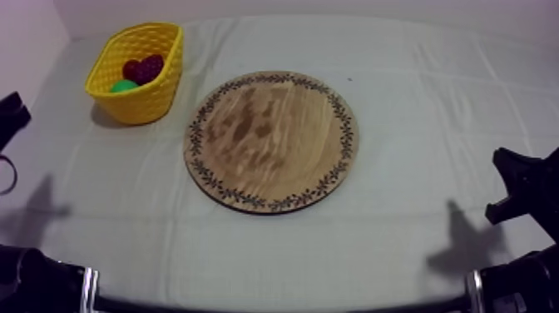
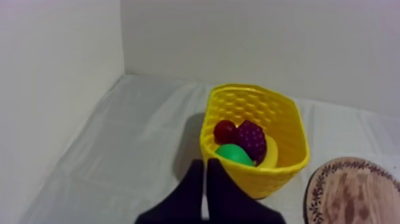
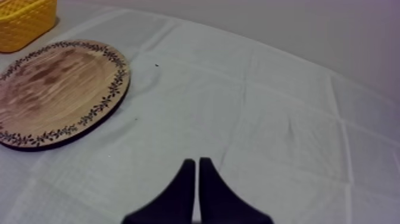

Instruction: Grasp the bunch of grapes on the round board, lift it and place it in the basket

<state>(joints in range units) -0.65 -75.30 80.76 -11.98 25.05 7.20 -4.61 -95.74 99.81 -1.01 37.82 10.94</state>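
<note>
The bunch of grapes (image 1: 144, 68), dark purple, lies inside the yellow basket (image 1: 155, 96) at the table's far left. In the left wrist view the grapes (image 2: 250, 140) rest among a small red fruit (image 2: 224, 129), a green pear (image 2: 233, 154) and a banana (image 2: 271, 152) within the basket (image 2: 257, 90). The round wooden board (image 1: 270, 140) in the middle carries nothing. My left gripper (image 2: 205, 163) is shut on nothing, short of the basket's near wall. My right gripper (image 3: 196, 161) is shut on nothing too, over bare cloth to the right of the board (image 3: 53, 89).
Both arms are at the table's sides, the left gripper (image 1: 12, 113) at the left edge and the right gripper (image 1: 509, 180) at the right edge. A wall runs close behind and left of the basket (image 3: 24, 24). Cloth stretches around the board (image 2: 351, 190).
</note>
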